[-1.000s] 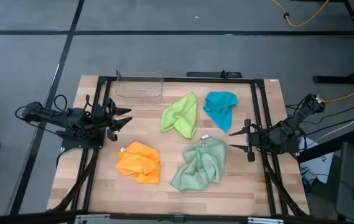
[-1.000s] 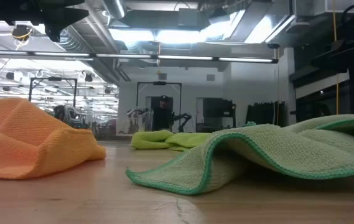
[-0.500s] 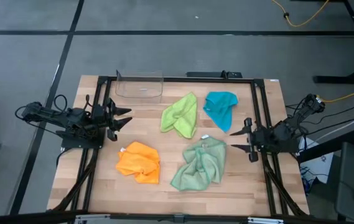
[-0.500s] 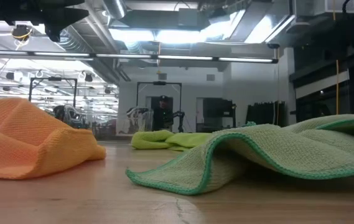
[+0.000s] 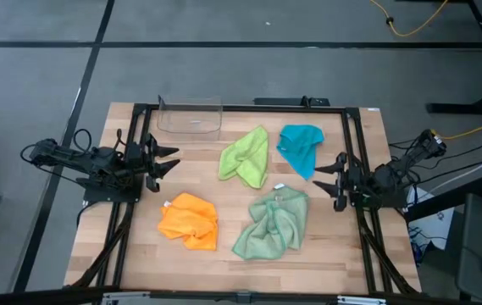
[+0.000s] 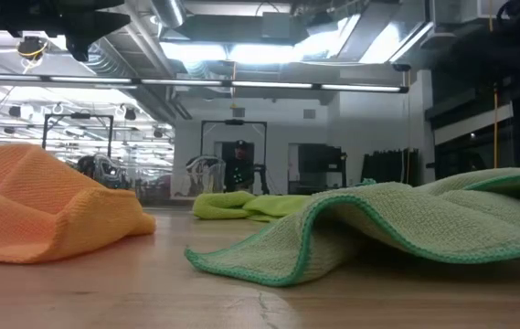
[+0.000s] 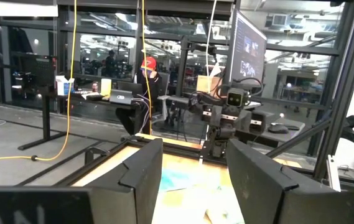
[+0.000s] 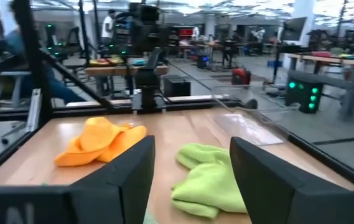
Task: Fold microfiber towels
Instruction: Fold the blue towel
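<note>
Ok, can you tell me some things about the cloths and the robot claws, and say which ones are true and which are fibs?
1. The orange towel is folded neatly. False: it lies crumpled.
2. The teal blue towel lies beside the lime green towel. True.
3. The left claw holds a towel. False: it is open and empty.
4. The clear plastic bin has a towel in it. False: nothing shows inside.
5. The teal blue towel lies nearest the right claw. True.
</note>
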Tool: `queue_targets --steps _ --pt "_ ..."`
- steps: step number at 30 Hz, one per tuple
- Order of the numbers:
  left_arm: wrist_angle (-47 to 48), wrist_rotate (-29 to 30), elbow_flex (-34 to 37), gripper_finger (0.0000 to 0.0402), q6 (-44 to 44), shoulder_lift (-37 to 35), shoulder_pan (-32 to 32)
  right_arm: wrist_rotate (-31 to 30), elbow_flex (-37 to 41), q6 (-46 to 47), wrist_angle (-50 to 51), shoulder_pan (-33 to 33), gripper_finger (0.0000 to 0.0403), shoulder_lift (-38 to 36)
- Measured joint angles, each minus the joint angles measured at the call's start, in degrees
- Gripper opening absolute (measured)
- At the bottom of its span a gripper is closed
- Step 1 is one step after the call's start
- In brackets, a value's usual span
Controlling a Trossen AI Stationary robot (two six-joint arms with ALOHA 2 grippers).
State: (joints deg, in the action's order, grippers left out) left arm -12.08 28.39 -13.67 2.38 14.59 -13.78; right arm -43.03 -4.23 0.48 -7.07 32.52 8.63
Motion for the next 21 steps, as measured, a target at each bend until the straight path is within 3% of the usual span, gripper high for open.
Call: queue_targets --steps 6,13,21 --pt "0.0 0.0 0.0 0.0172 0.0 0.0 0.0 0.0 0.0 5.4 0.0 -2.6 0.0211 0.0" --pt "0.0 0.0 0.0 0.0172 0.0 0.0 0.0 0.0 -2.8 4.9 -0.3 -6.3 0.0211 0.2" --pt "0.0 0.0 0.0 0.0172 0.0 0.0 0.0 0.0 -10.3 -6.5 -5.6 -12.8 0.0211 8.4"
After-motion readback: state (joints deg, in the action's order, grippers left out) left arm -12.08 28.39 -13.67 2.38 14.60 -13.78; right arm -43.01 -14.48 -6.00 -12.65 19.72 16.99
